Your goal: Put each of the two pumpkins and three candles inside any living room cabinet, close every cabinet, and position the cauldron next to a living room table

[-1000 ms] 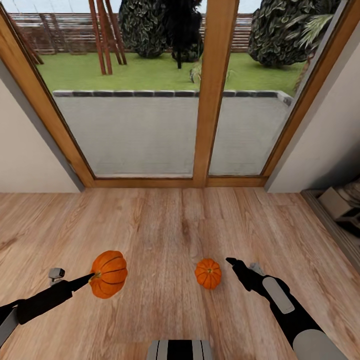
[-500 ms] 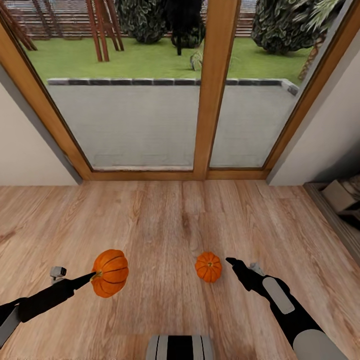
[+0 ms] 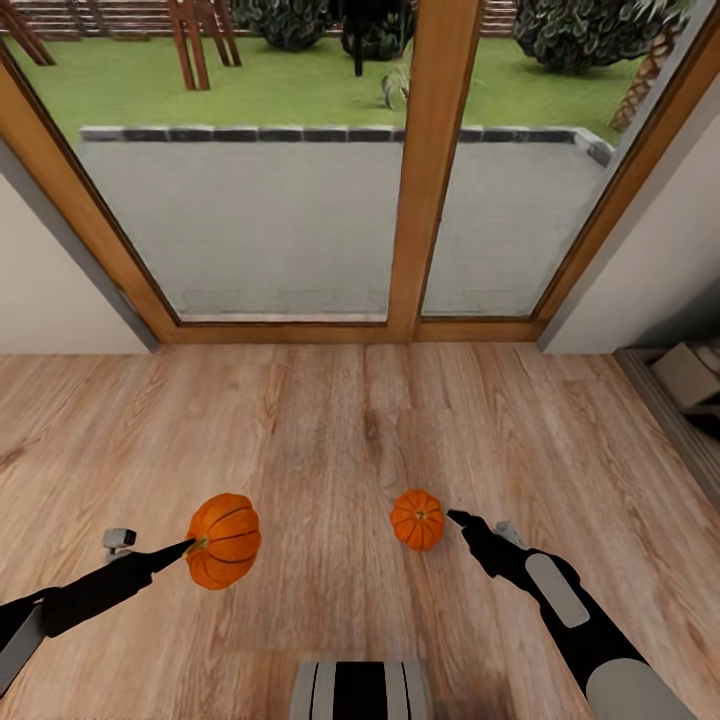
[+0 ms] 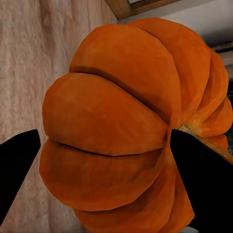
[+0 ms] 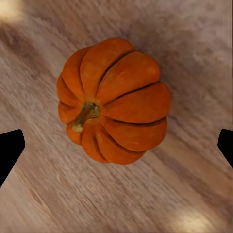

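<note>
the glass door (image 3: 300, 180) with its wood frame stands at 12 o'clock, above the plank floor (image 3: 330, 430). my left gripper (image 3: 185, 548), at 8 o'clock, is clamped on the larger pumpkin (image 3: 224, 540), carried clear of the floor; the left wrist view shows my fingers (image 4: 204, 184) pressed on both sides of it (image 4: 126, 131). my right gripper (image 3: 458, 520), at 5 o'clock, is spread wide with nothing held, just beside the smaller pumpkin (image 3: 417, 519), which sits on the floor, stem up, between my fingertips (image 5: 9, 150) in the right wrist view (image 5: 114, 99).
</note>
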Robot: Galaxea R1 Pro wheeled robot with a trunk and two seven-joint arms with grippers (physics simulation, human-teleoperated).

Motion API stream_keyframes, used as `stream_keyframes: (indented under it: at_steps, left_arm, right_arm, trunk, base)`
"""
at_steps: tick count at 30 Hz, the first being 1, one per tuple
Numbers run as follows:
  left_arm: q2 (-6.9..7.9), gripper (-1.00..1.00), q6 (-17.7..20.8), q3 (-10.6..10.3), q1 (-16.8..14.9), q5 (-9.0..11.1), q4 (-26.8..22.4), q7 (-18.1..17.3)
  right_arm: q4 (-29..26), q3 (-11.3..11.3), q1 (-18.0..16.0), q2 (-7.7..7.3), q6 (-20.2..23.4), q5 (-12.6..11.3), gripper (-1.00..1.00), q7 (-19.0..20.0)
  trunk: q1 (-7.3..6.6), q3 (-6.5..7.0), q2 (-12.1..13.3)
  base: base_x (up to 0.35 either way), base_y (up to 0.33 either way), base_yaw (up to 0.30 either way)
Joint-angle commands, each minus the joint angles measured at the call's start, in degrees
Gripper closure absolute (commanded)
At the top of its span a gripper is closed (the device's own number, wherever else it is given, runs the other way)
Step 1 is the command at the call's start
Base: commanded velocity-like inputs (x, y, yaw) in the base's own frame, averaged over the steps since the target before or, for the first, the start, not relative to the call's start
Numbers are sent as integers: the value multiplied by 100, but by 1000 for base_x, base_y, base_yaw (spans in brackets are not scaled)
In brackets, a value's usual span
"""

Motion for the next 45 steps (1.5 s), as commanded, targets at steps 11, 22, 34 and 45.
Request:
stream_keyframes:
  at_steps: [11,22,34,45]
  left_arm:
    - [28,100,123,-6,4,35,5,12]
    - [-30,100,140,-3,6,-8,5,17]
    - [-32,100,138,-5,5,-23,5,35]
    - [-32,100,137,5,4,36,5,-14]
  right_arm:
    - [-51,0,-1,-12,-75,-24,-100,113]
    - [-48,8,-36,-14,-311,-45,-100,229]
    - [-43,8,-37,-15,-385,-61,-100,240]
    - [-32,15,-37,-11,-388,-26,-100,189]
  trunk:
    - [22,-203,-14]
    - [22,-203,-14]
    - [22,-203,-14]
    - [22,-203,-14]
  base:
    - [1,0,0]
    - [86,0,0]
    - [163,39,0]
    - [38,5,0]
